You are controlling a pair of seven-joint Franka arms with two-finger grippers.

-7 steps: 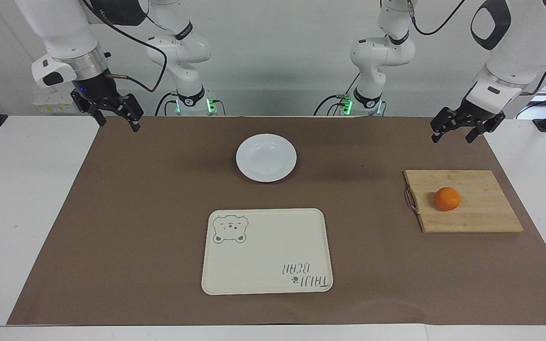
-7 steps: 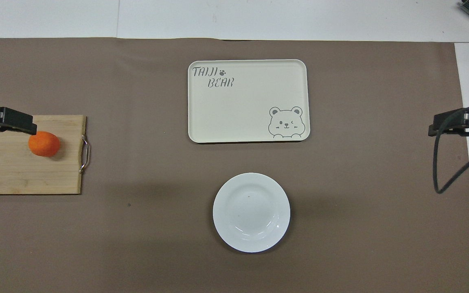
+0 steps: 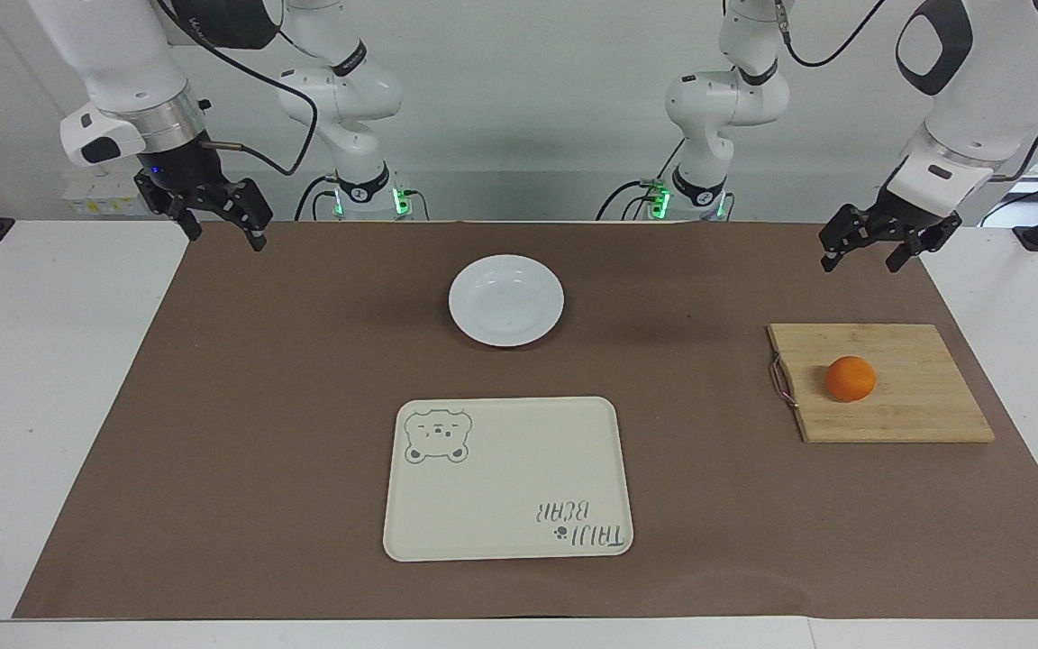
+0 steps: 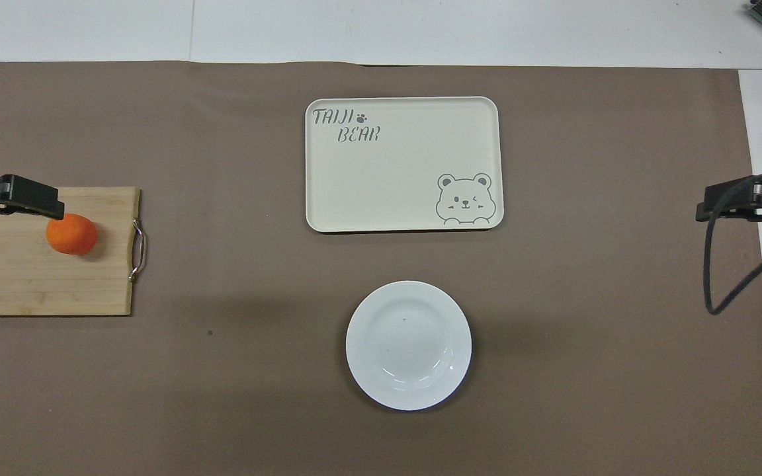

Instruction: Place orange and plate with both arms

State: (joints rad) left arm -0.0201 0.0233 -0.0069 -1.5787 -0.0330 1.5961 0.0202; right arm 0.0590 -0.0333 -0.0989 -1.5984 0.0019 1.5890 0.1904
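Nothing is held: left gripper (image 3: 872, 247), fingers apart, is raised near the orange (image 3: 850, 378); right gripper (image 3: 211, 219), also apart, waits well apart from the plate (image 3: 506, 299).

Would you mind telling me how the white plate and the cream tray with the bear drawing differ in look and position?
The plate is round, while the tray is rectangular with rounded corners. The plate is plain glossy white; the tray is cream with a bear drawing and lettering. The plate is smaller than the tray and lies nearer to the robots. Both are empty and lie flat on the brown mat, midway between the arms' ends of the table.
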